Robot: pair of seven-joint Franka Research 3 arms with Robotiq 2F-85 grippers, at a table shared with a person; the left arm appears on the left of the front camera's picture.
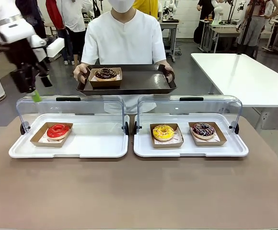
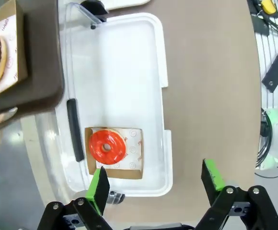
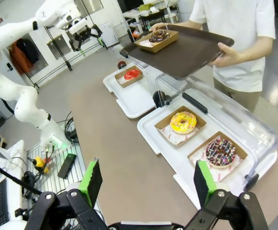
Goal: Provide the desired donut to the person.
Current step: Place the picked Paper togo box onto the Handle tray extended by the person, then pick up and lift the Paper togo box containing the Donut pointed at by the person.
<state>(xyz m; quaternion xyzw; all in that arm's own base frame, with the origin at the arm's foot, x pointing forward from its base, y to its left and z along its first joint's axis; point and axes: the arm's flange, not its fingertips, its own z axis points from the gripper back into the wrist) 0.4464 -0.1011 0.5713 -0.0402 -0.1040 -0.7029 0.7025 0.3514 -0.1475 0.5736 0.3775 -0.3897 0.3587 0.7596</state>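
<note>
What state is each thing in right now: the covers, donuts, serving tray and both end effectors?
Left clear cover: raised open.
Right clear cover: raised open.
Red donut: boxed, on the left white tray.
Yellow donut: boxed, on the right white tray.
Sprinkled donut: boxed, beside the yellow one.
Chocolate donut: boxed, on the serving tray.
Serving tray: held by the person.
Left end effector: open, empty.
Right end effector: open, empty.

Bright, even overhead light in all views. Faint soft shadows under the white plastic trays [image 1: 96, 139] on the brown matte tabletop [image 1: 139, 191]. Glare streaks on the clear domed plastic lids [image 1: 187, 108]; soft sheen on the dark brown rectangular serving tray [image 3: 191, 45]. Front view sharp. Wrist views: wide-angle bowing, tabletop edge curves.
</note>
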